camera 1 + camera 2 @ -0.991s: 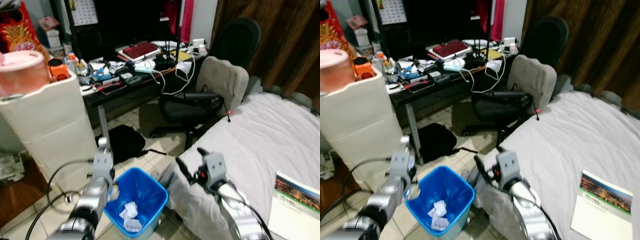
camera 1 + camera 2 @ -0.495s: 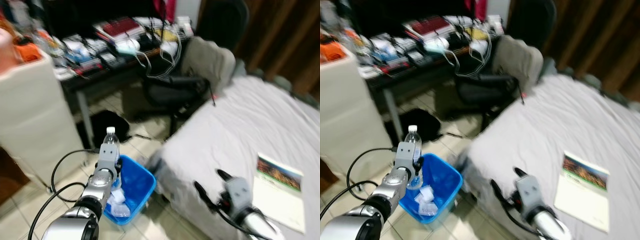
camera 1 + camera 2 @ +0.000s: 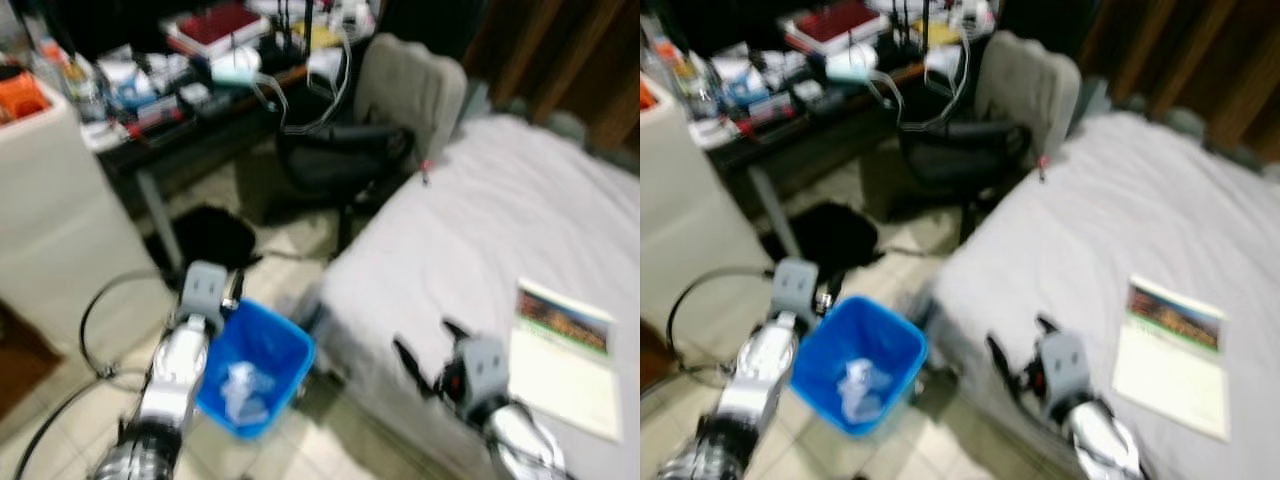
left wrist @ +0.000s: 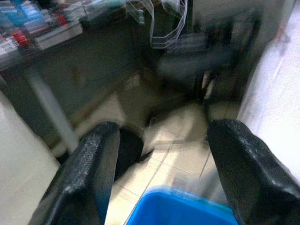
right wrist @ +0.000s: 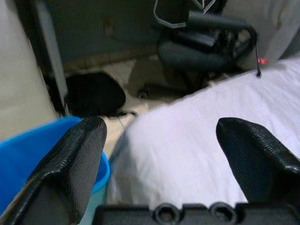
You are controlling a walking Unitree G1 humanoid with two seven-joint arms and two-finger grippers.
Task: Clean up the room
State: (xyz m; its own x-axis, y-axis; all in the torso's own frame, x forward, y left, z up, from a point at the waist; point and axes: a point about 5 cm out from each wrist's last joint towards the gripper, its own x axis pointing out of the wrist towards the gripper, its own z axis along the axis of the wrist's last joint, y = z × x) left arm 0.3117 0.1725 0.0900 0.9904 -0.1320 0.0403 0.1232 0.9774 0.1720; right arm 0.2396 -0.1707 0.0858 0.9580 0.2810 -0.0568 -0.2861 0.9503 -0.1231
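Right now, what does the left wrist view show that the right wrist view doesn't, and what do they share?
Left wrist alone: the cluttered desk top, seen between open fingers. Right wrist alone: the red-tipped black rod at the bed's edge. Shared: the blue bin, the black office chair, the black bag on the floor and the white bed sheet.

A lived-in bedroom of a home is being shown: a bed (image 3: 520, 220) under a pale sheet is sitting beside a cluttered table (image 3: 190, 120), an office chair (image 3: 370, 150) and, apparently, a tiled floor (image 3: 330, 450).
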